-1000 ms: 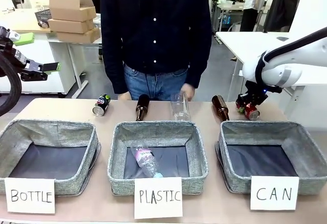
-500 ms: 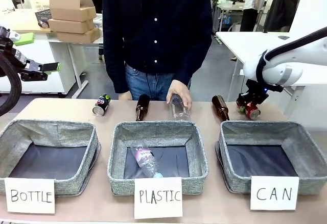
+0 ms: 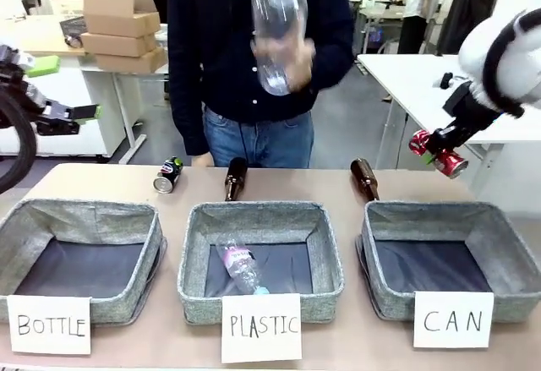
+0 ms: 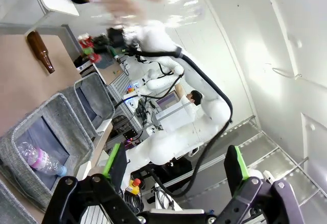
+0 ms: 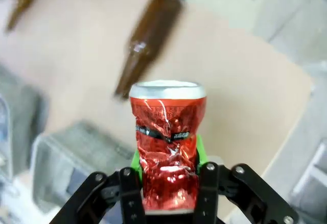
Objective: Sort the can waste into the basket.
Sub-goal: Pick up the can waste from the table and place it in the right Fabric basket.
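A crushed red can [image 5: 167, 132] stands between the green pads of my right gripper [image 5: 166, 169], which is shut on it. From the front, that red can [image 3: 455, 165] hangs in the right gripper [image 3: 439, 151] in the air, above and just behind the middle of the far edge of the grey basket [image 3: 427, 211] carded CAN. A dark can [image 3: 168, 174] lies on the table behind the BOTTLE basket [image 3: 84, 212]. My left gripper [image 3: 63, 90] is raised off the table at far left, and the left gripper [image 4: 175, 158] is open with nothing between its fingers.
A person stands at the far side and holds a clear plastic bottle [image 3: 279, 24] up at chest height. Two brown bottles [image 3: 235, 177] [image 3: 364, 177] lie behind the baskets. The PLASTIC basket [image 3: 262, 212] holds one plastic bottle [image 3: 241, 267].
My right gripper has lifted the red can off the table, up and to the right. The person's hand has taken the clear bottle from the table and raised it high.
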Motion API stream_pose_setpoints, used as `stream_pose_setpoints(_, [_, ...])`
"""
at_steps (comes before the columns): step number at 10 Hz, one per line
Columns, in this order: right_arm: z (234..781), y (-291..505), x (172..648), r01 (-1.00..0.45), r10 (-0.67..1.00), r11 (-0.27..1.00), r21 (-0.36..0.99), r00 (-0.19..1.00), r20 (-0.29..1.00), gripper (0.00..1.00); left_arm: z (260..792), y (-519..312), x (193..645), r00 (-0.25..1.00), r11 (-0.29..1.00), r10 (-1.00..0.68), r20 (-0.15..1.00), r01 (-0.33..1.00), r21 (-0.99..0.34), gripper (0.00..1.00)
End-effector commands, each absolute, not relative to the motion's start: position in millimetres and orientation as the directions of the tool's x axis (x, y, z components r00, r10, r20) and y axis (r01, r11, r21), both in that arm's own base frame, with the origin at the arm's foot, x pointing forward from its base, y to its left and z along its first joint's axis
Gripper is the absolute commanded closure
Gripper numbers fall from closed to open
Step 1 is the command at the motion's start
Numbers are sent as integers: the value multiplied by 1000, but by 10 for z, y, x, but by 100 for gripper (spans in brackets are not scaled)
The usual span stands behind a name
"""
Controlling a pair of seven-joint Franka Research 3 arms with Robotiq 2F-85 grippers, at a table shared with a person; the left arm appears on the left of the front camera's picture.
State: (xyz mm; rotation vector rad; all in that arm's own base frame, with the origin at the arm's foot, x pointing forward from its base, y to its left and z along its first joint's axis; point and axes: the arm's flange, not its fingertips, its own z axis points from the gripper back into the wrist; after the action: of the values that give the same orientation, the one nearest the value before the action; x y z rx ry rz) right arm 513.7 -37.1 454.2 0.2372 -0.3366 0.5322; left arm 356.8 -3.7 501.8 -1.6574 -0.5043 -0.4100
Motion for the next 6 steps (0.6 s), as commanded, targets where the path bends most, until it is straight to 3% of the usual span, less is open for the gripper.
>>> stream_pose_setpoints(1, [4683, -679, 4546, -729, 614, 646, 225, 672, 413, 100, 5034, -59, 3559, 827, -129, 104, 553, 562, -817, 0])
stream_pose_setpoints(3, [4654, -624, 4222, -848, 716, 455, 273, 530, 454, 100, 5034, -59, 3559, 827, -129, 104, 553, 562, -817, 0])
stream_pose_setpoints(6, [4562, -297, 4001, -905, 821, 403, 140, 425, 382, 100, 5034, -59, 3559, 827, -129, 104, 553, 562, -817, 0])
